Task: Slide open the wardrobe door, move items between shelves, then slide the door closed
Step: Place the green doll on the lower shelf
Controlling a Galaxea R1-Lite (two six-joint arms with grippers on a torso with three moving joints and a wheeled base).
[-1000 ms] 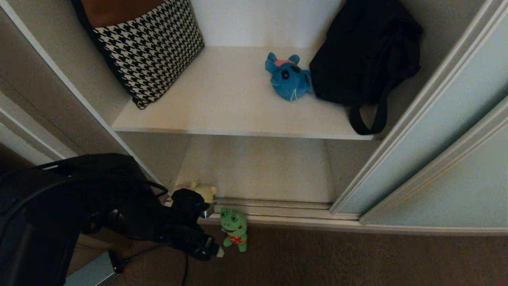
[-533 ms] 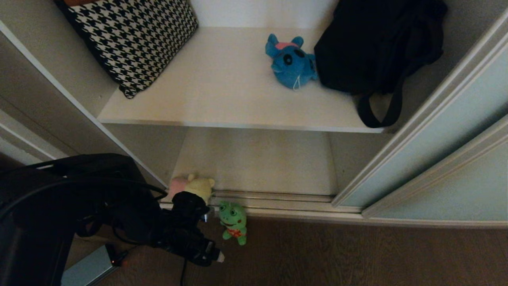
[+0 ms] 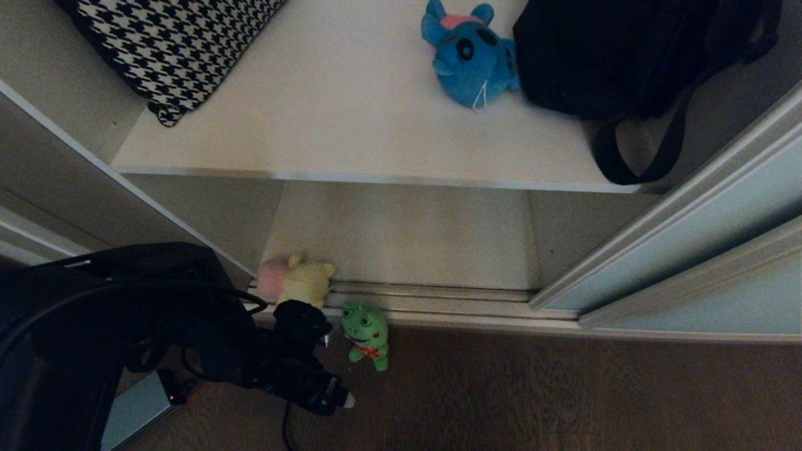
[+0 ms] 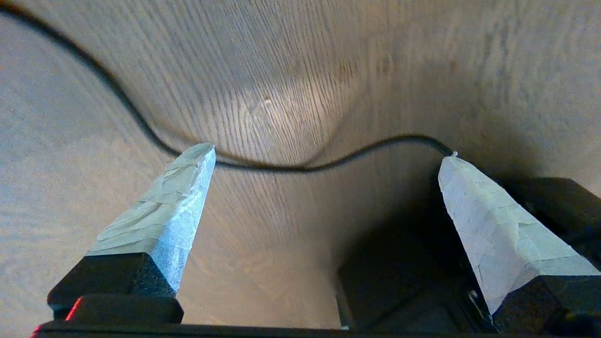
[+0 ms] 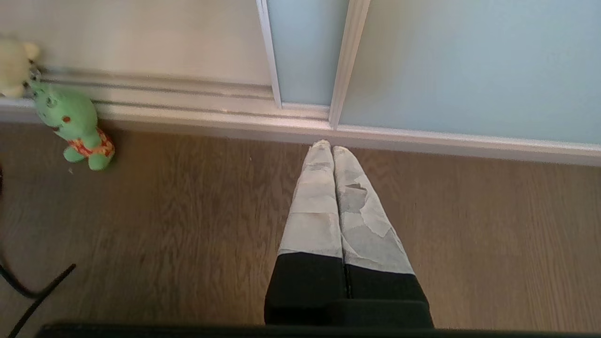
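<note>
The left gripper hangs low over the brown wood-grain floor, its taped fingers spread wide with nothing between them; a thin black cable on the floor runs across just past the fingertips. In the head view the left gripper points down at the floor in front of the wardrobe, with the green frog plush just beside the arm, on the floor against the door track. The pale yellow plush with a pink part lies beyond the frog, at the front left corner of the lower shelf. The blue plush sits well apart and above, on the upper shelf, touching a black bag; a houndstooth cushion leans at that shelf's left side. The right gripper has its jaws pressed shut on nothing, tips close to the base of the sliding wardrobe door, which stands slid aside to the right; the frog plush lies well off to one side of these jaws.
</note>
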